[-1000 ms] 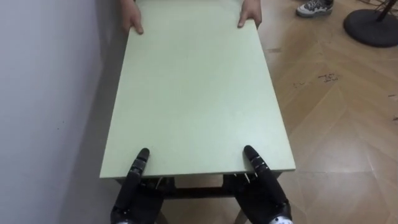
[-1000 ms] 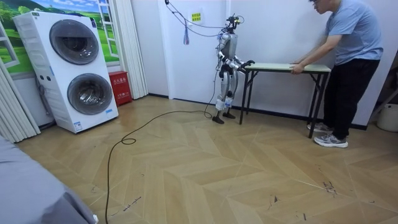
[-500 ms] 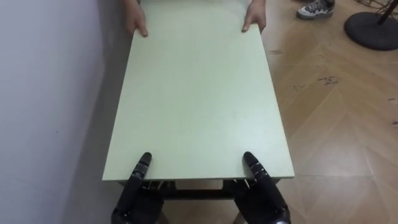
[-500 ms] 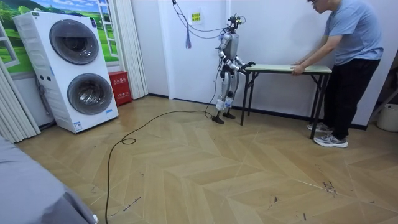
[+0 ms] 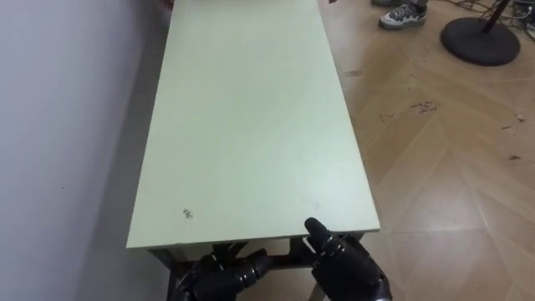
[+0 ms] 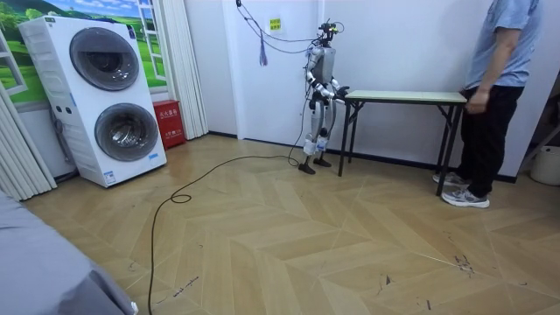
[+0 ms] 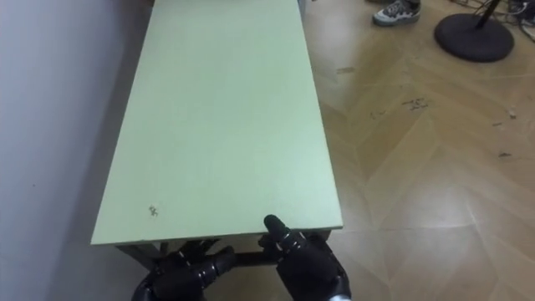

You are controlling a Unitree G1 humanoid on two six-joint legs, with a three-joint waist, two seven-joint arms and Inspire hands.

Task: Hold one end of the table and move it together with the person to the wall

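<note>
While its thumb hooks over the near edge, the robot's right hand (image 5: 347, 266) is curled on the table (image 5: 251, 125); the left hand (image 5: 224, 276) sits under that edge, its grip impossible to tell. The table stands along the left wall (image 5: 67, 125), a person (image 6: 503, 52) upright at its far end.

I count one table (image 5: 251, 125), and two hands of mine: my left hand (image 5: 221, 276) and my right hand (image 5: 351, 272). One person (image 6: 497, 87). Two washers (image 6: 105, 61), one atop the other. One red box (image 6: 168, 122). One round black base (image 5: 481, 40).
</note>
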